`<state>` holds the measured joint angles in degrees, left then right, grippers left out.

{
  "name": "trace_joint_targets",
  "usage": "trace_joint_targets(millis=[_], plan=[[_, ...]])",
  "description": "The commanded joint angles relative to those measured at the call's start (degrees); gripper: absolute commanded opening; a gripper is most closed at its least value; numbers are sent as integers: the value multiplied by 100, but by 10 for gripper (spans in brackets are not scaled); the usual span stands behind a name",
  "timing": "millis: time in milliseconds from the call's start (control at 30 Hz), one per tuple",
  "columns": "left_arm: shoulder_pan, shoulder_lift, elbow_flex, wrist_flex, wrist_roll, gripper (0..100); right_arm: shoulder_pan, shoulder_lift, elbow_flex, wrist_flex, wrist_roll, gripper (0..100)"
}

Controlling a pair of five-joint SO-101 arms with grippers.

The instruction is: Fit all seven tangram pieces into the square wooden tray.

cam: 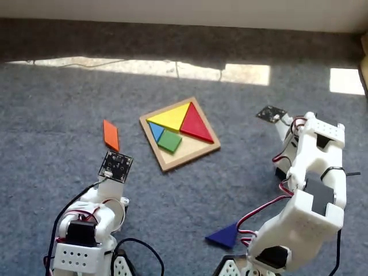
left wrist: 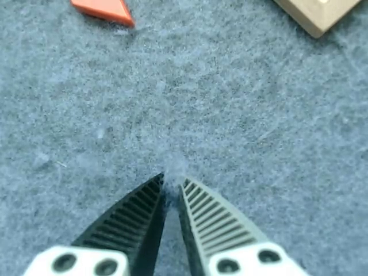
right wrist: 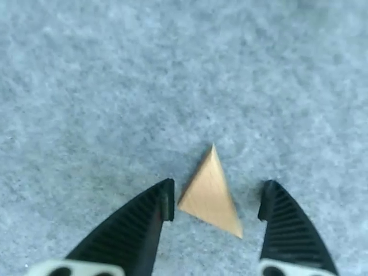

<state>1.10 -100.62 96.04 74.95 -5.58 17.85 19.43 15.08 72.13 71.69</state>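
The square wooden tray (cam: 191,152) lies mid-table and holds a yellow triangle (cam: 170,117), a red triangle (cam: 196,125), a light blue triangle (cam: 155,131) and a green square (cam: 169,141). An orange parallelogram (cam: 111,135) lies left of it on the carpet, and its tip (left wrist: 103,10) lies well ahead of my left gripper (left wrist: 171,180), which is shut and empty just above the carpet. My right gripper (right wrist: 215,198) is open, with a tan wooden triangle (right wrist: 210,195) lying flat between its fingers, untouched. A dark blue triangle (cam: 225,234) lies by the right arm's base.
Grey carpet covers the table. A corner of the tray (left wrist: 319,12) lies ahead of the left gripper, to one side. The right arm (cam: 310,190) stands over the carpet right of the tray; the left arm (cam: 92,224) sits at the front left.
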Motion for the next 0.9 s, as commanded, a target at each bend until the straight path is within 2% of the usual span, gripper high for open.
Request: trace_joint_targets(millis=[0, 267, 600, 767, 867], plan=[[75, -119, 119, -9, 53, 6, 84, 180, 110, 40, 70, 207], [75, -119, 119, -9, 53, 6, 303, 171, 110, 611, 1046, 207], [75, -119, 119, -9, 53, 6, 312, 215, 163, -48, 1125, 200], [75, -119, 119, -9, 53, 6, 321, 215, 163, -57, 1125, 108], [75, -119, 119, -9, 53, 6, 330, 215, 171, -57, 1125, 98]])
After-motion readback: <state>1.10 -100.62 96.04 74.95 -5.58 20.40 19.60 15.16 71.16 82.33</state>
